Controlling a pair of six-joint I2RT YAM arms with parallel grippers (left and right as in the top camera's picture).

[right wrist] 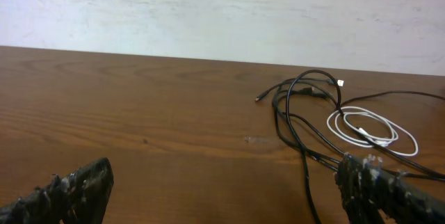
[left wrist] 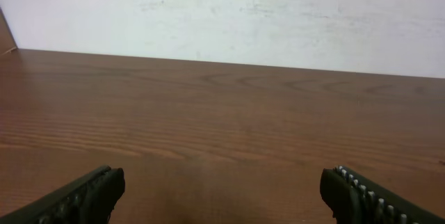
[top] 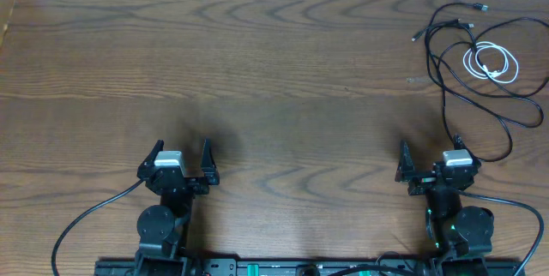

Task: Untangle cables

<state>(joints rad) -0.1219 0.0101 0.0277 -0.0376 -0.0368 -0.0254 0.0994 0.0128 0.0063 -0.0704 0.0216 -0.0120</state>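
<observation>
Tangled cables [top: 489, 70] lie beyond the right jaws; both pairs gape.

Soft, even light from above. Faint diffuse shadow patches on table [top: 274, 79]. Overhead view sharp; wrist views softer, near fingers [left wrist: 83, 197] slightly blurred, wall [left wrist: 278, 15] bright.

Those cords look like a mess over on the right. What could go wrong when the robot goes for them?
1. The white cable sits coiled among the loops of the black cables; pulling a black one may drag it along or tighten the snarl.
2. The cords are thin and cross each other, so the open right gripper could pinch two together.
3. The pile lies far to the right; the open left gripper may struggle to reach it.
</observation>
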